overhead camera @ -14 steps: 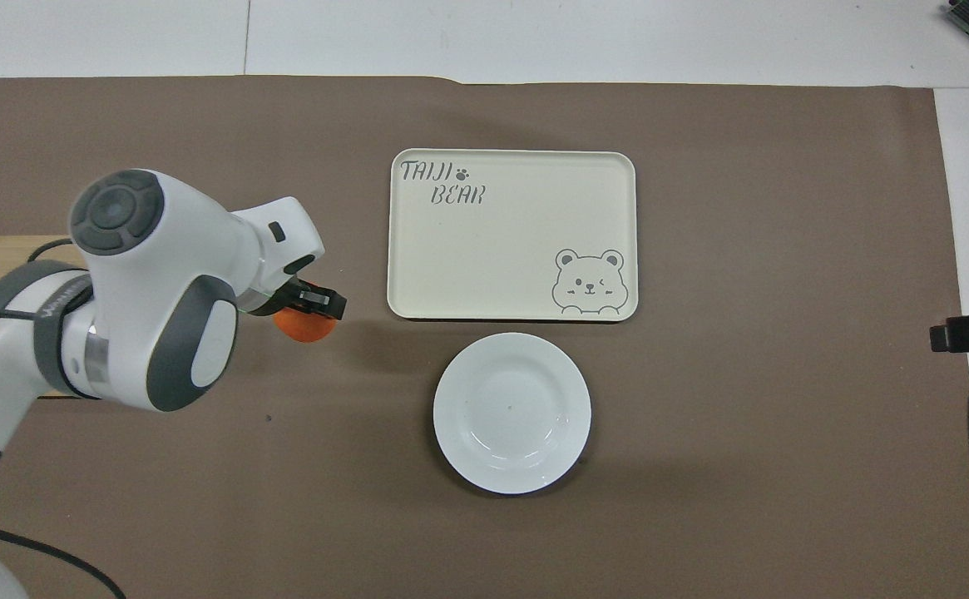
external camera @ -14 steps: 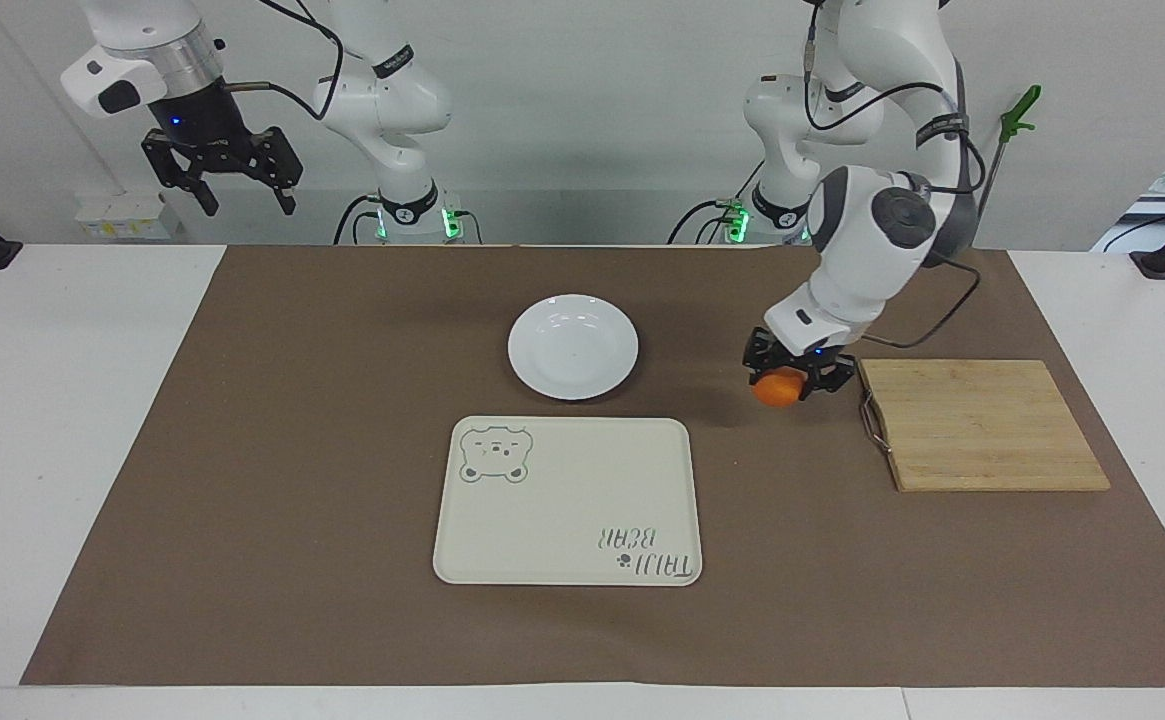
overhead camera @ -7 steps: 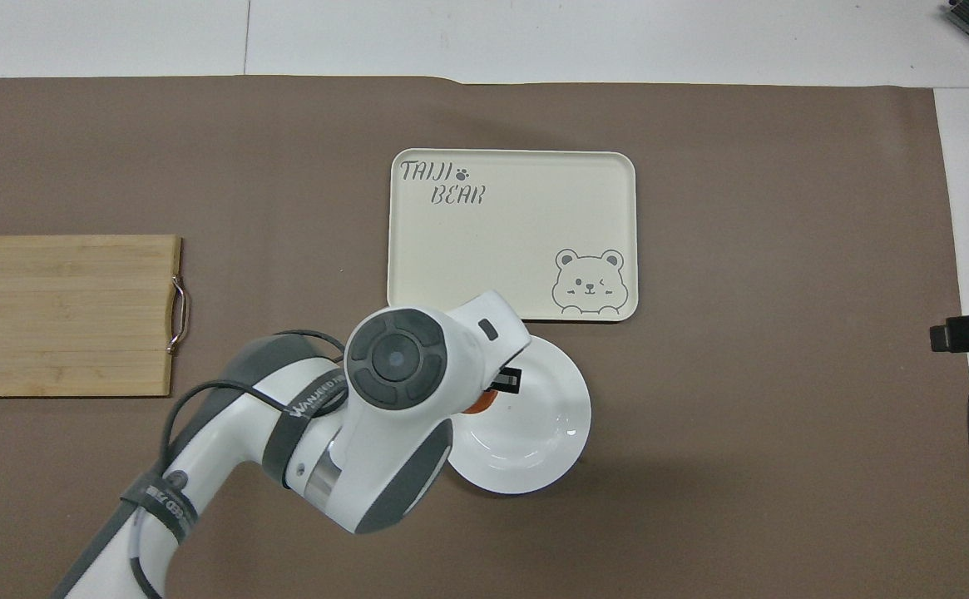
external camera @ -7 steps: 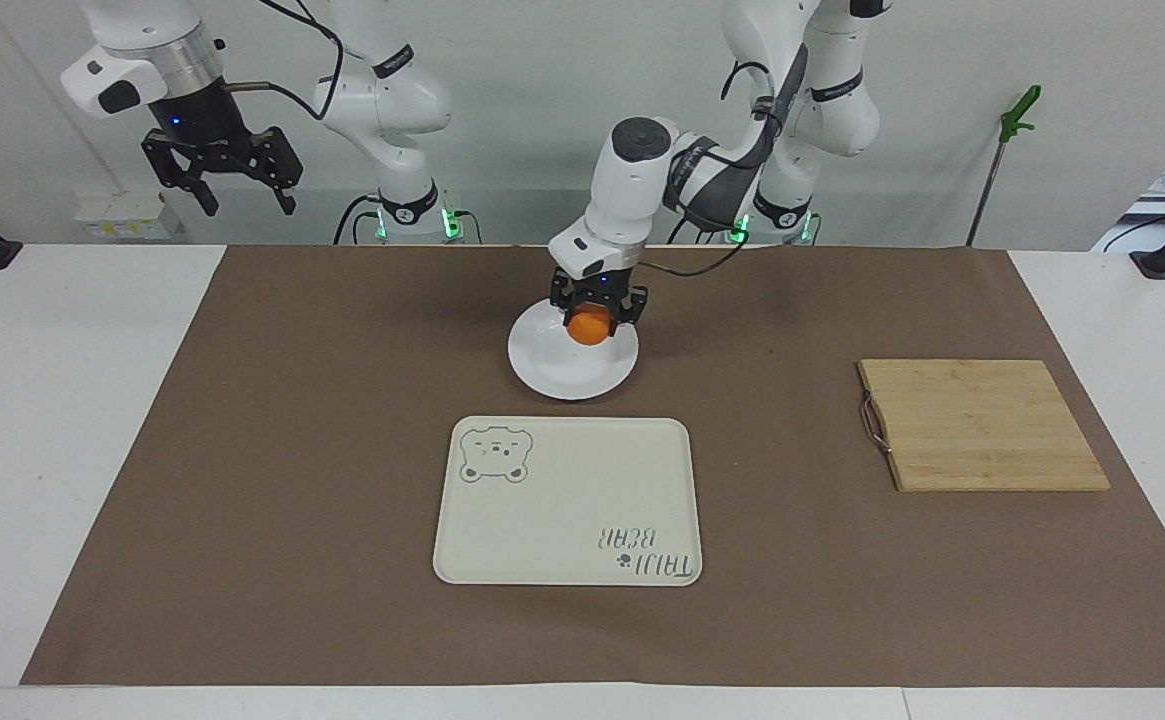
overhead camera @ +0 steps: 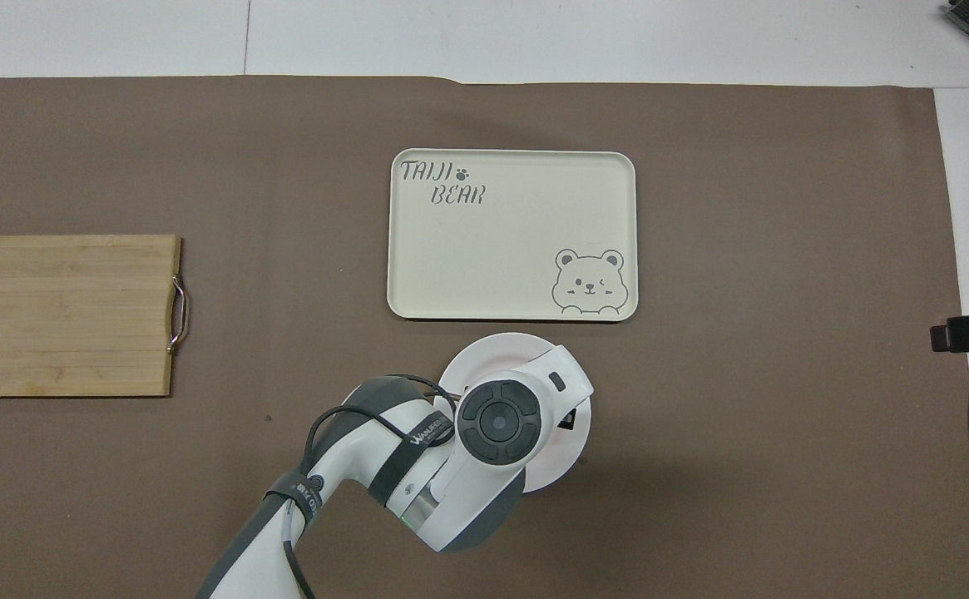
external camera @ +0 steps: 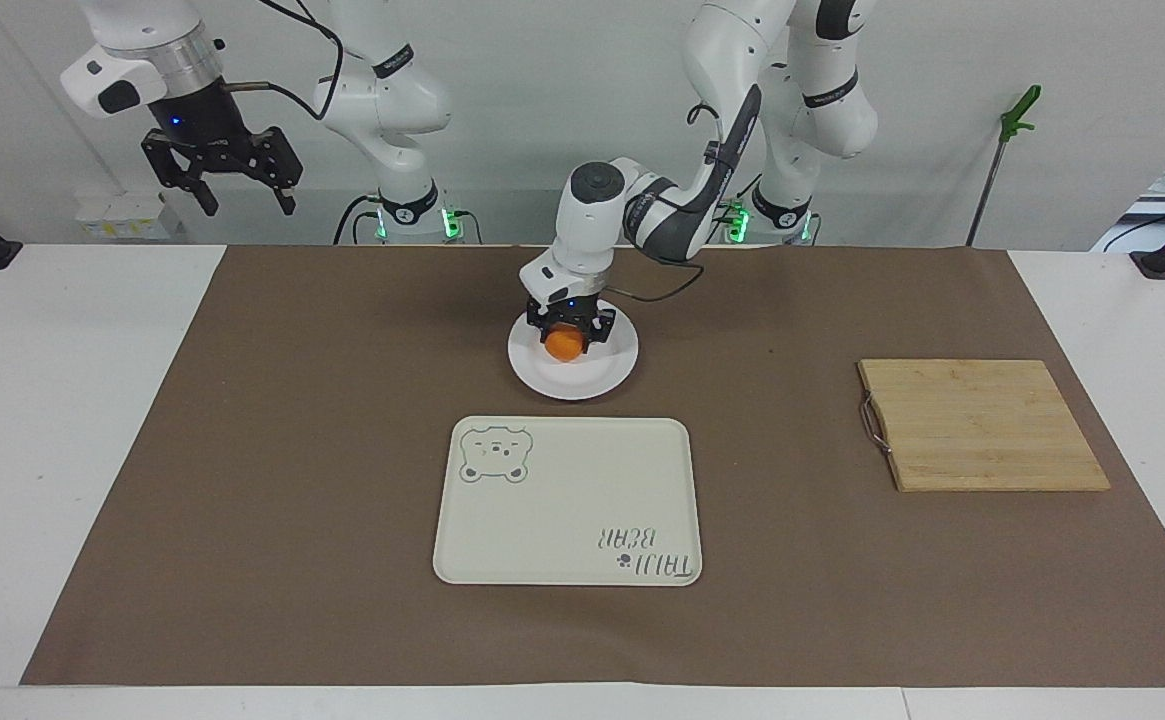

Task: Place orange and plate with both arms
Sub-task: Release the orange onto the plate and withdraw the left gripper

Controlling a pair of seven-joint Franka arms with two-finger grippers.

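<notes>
Orange: carried from beside the board to low over the plate, pinched in the left pincer, release pending; right pincer spread, waiting aloft; tray bare.

White jointed left arm bent low, black left gripper clamped on the orange, right gripper raised, fingers spread, waiting
</notes>
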